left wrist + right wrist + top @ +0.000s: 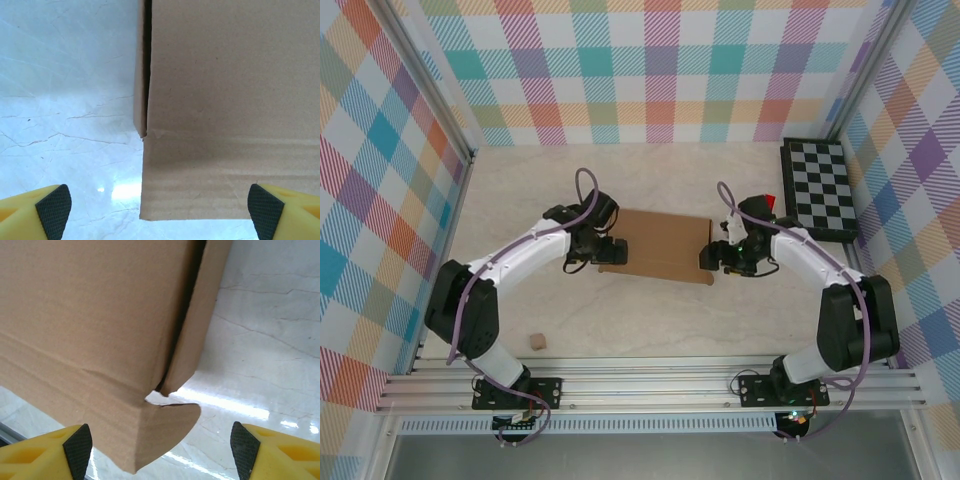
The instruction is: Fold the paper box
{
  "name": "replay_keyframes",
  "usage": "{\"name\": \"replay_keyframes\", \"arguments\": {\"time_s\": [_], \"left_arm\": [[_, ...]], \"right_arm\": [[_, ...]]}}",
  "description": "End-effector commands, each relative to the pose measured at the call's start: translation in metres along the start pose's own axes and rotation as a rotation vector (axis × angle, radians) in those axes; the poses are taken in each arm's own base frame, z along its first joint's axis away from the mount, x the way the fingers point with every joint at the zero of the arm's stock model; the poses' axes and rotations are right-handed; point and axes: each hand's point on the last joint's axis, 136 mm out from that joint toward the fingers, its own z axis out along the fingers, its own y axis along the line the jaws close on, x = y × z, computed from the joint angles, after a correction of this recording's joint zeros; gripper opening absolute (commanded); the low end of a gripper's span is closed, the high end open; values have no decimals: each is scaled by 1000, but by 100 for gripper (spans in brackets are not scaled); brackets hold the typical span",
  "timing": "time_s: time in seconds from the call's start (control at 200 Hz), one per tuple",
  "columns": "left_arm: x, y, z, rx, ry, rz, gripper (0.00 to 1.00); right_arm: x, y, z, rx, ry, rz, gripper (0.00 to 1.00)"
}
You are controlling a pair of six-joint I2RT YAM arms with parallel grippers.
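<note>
Paper box (660, 245) fills centre of counter (620, 180), flanked by left end effector (604, 250) and right end effector (711, 258). Each stands wide-jawed, a near box corner lying between its pads without contact. Free counter behind box up to back wall (660, 70); free strip in front down to aluminium rail (650, 385). Checkered board (818, 188) blocks far right corner. Tan cube (535, 342) sits front left, well apart from box. Plaid side walls bound sideways passage.

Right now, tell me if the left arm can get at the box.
Probably yes: the left gripper stands open at the edge of the box, one corner between its jaws, nothing in the way.
</note>
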Motion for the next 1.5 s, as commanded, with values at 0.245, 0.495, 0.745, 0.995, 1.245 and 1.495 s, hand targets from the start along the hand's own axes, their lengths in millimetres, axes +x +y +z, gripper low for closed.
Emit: {"name": "replay_keyframes", "arguments": {"time_s": [0.245, 0.495, 0.745, 0.995, 1.245, 1.495], "left_arm": [[30, 11, 15, 9, 57, -10, 83], [30, 2, 23, 64, 46, 4, 74], [29, -5, 23, 106, 44, 11, 66], [22, -17, 13, 153, 2, 38, 68], [8, 13, 20, -27, -16, 116, 74], [-5, 3, 32, 13, -59, 141, 70]], "right_arm": [[18, 15, 9, -11, 13, 75, 72], [21, 26, 16, -60, 45, 112, 61], [22, 25, 22, -62, 70, 120, 59], [14, 26, 26, -64, 65, 114, 61], [-1, 40, 28, -122, 51, 133, 59], [-7, 40, 33, -121, 45, 133, 53]]}}
